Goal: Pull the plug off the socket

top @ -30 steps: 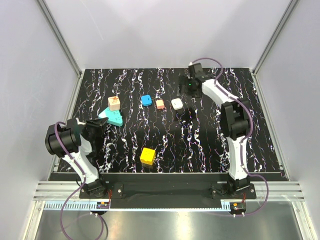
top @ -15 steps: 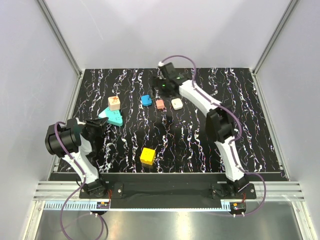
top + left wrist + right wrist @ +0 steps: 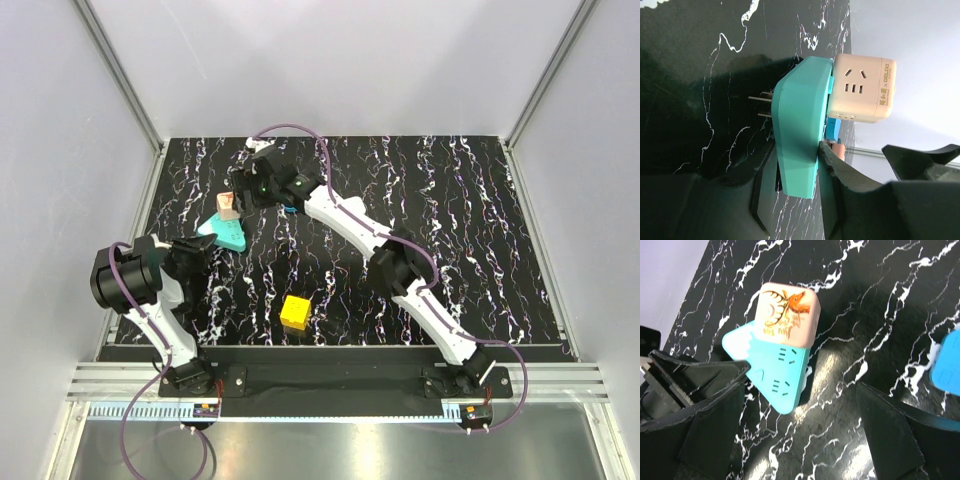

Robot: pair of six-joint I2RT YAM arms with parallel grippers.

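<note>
The tan plug (image 3: 229, 207), with a reddish deer mark on top (image 3: 787, 314), sits plugged into the far end of the flat teal socket (image 3: 228, 235). My left gripper (image 3: 197, 245) is shut on the socket's near edge (image 3: 797, 135), one finger on each flat face. The plug (image 3: 862, 87) stands apart from those fingers. My right gripper (image 3: 254, 188) hovers just right of and above the plug, jaws wide open and empty (image 3: 800, 440), with the socket (image 3: 772, 370) lying between and ahead of its fingers.
A yellow cube (image 3: 295, 312) lies near the front middle. A small blue block (image 3: 947, 365) lies right of the socket, mostly under the right arm in the top view. The right arm stretches diagonally across the table. Walls close in the back and sides.
My right arm has swung from the back right across the table to the left and now hovers by the plug, covering the small blocks. The left arm and the socket have not moved.
</note>
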